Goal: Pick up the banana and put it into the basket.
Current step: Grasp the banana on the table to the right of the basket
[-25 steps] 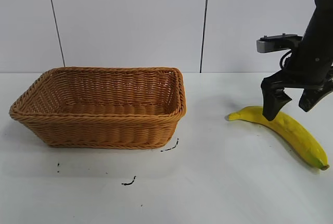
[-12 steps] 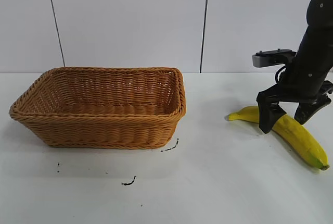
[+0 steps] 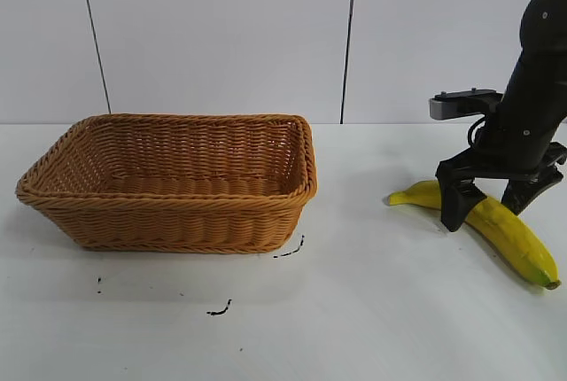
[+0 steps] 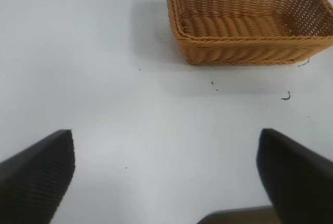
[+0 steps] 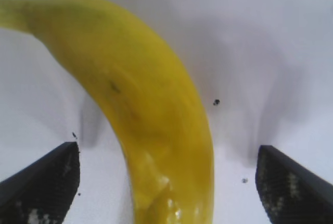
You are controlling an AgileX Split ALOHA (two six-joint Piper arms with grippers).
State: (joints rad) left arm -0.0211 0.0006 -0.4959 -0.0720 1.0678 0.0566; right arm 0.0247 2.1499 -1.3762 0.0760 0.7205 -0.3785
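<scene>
**Inspector A:** Starting with the banana. It is lying flat on the white surface, well apart from the basket, on the right side as the exterior view shows it. Its green-tinged stem end is pointing toward the basket and its dark tip is pointing toward the near right.

**Inspector B:** And the right end effector?

**Inspector A:** It is pointing straight down and straddling the banana about a third of the way along from the stem end. The jaws are standing wide, one finger on either side of the fruit. The right wrist view is showing the banana running between the two fingertips, with white surface visible on both sides, so nothing is being gripped.

**Inspector B:** Is the basket holding anything?

**Inspector A:** Only its woven floor is showing. A few small black marks are dotting the surface in front of it.

**Inspector B:** The left arm?

**Inspector A:** It is sitting outside the exterior view. The left end effector is hanging above bare surface with its jaws spread wide, released, and the basket is lying some way ahead of it.
</scene>
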